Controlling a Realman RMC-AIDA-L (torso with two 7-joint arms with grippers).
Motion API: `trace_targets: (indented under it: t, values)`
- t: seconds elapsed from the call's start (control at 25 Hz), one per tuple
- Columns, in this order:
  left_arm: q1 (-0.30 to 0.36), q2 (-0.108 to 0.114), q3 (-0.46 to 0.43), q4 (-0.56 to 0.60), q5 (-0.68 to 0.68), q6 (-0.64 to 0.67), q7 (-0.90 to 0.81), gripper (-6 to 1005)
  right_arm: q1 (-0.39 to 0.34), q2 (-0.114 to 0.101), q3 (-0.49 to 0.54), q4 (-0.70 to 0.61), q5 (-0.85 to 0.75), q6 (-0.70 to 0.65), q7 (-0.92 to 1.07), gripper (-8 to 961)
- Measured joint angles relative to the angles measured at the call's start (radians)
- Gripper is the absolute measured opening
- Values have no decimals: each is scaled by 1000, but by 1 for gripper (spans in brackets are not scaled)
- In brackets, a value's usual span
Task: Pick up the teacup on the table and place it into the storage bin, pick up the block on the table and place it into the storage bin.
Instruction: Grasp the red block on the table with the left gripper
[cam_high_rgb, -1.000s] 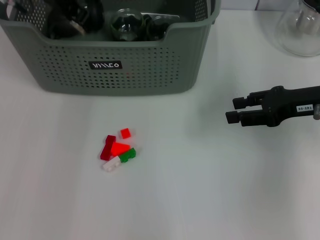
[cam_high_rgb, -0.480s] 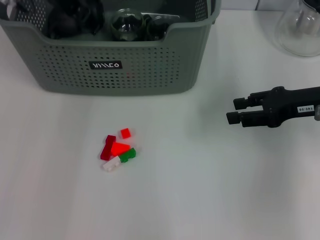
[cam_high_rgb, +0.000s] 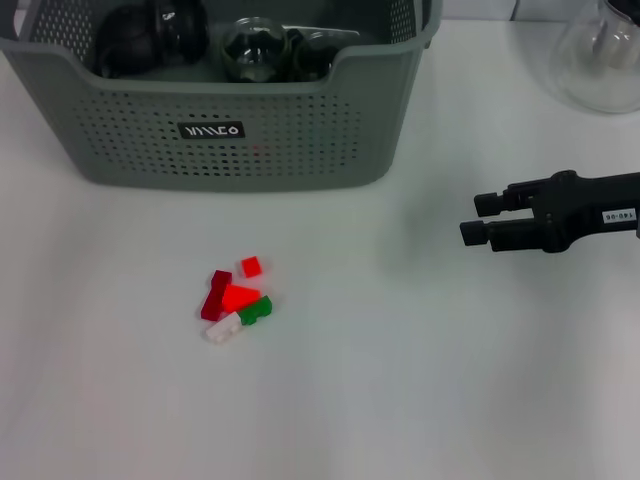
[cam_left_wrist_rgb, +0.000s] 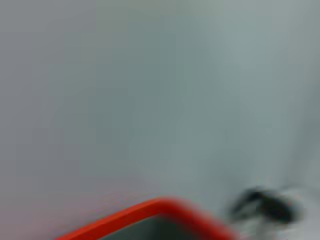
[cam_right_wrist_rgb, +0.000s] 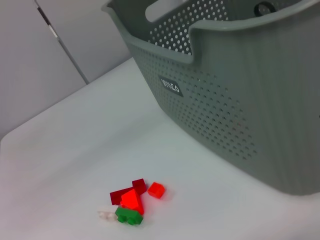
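Nearest, at 7 o'clock on the white table (cam_high_rgb: 400, 400): cluster of small red, green and white plastic blocks (cam_high_rgb: 236, 301), open surface all round. At 3 o'clock: black right gripper (cam_high_rgb: 476, 219), fingers slightly spread, empty, drifted marginally outward. At 11 o'clock: grey-green perforated plastic storage bin (cam_high_rgb: 250, 130), dark objects inside.

A white table (cam_high_rgb: 420, 380) fills the head view, evenly lit and matte. Past its far edge, in the right wrist view, pale grey cabinet doors (cam_right_wrist_rgb: 30, 65) stand, split by a dark seam (cam_right_wrist_rgb: 65, 47).
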Motion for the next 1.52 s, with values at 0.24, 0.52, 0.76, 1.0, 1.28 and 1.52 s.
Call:
trace_targets:
  t: [0.24,0.52,0.76,1.0,1.28,1.52]
  values:
    - [176,-15,-7,5,-479,245,308,834,-1,-2,4,0,0,2,0,597]
    - [286,-57,130,0,-386,456,593,831,1,-2,6,5,4,9,8,597]
    - [258,-61,329,-57,-108,368,507,827,8,1,6,11,6,13,12,596]
    - [160,-62,513,-213,100,180,305,828,7,3,6,11,4,17,18,596]
    - [84,-63,594,-325,213,53,165,827,6,2,4,11,1,18,18,597]
    - [78,-63,655,-374,304,-31,140,827,0,2,5,11,0,18,16,598]
